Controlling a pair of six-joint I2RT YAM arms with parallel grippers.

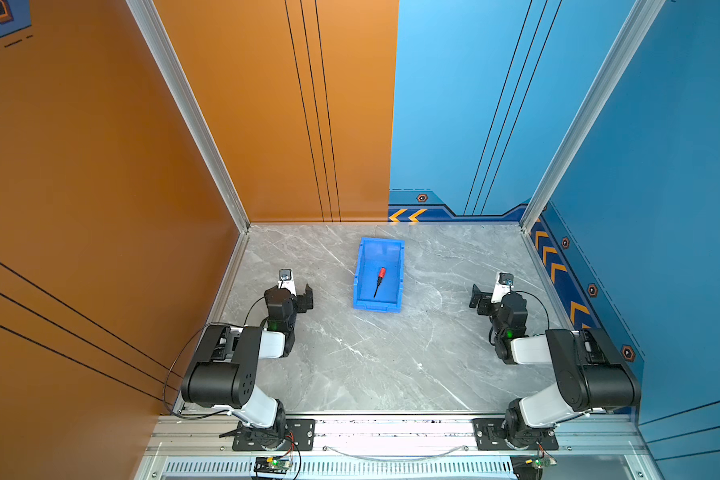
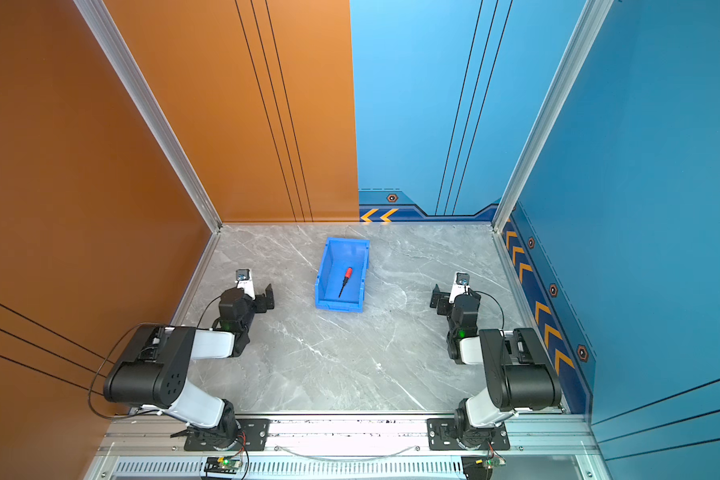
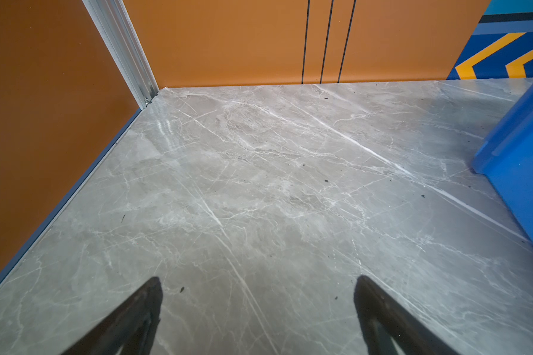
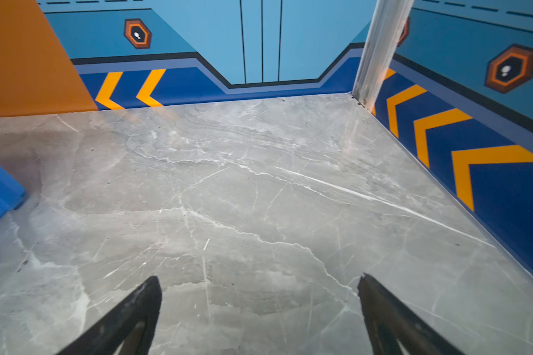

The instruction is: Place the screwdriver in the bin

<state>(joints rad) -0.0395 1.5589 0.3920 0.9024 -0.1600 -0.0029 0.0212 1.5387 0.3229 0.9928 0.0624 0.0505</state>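
screwdriver point(image 1: 379, 281) rests inside bin point(image 1: 360, 266), handle toward 1 o'clock: seemingly done, so left pincer point(image 3: 259, 281) and right pincer point(image 4: 259, 279) sit apart, empty.

Both top views look down from high at the front; each low wrist view catches the bin point(image 3: 520, 159).

One bin point(image 1: 378, 307), one screwdriver point(image 1: 380, 279) — two claws point(image 3: 258, 284) point(image 4: 259, 282)

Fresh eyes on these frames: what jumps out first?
The bright blue bin stands mid-back on the grey marble table, with the red-handled screwdriver lying inside on its floor. The left gripper and right gripper sit open and empty at either side, well clear of the bin.
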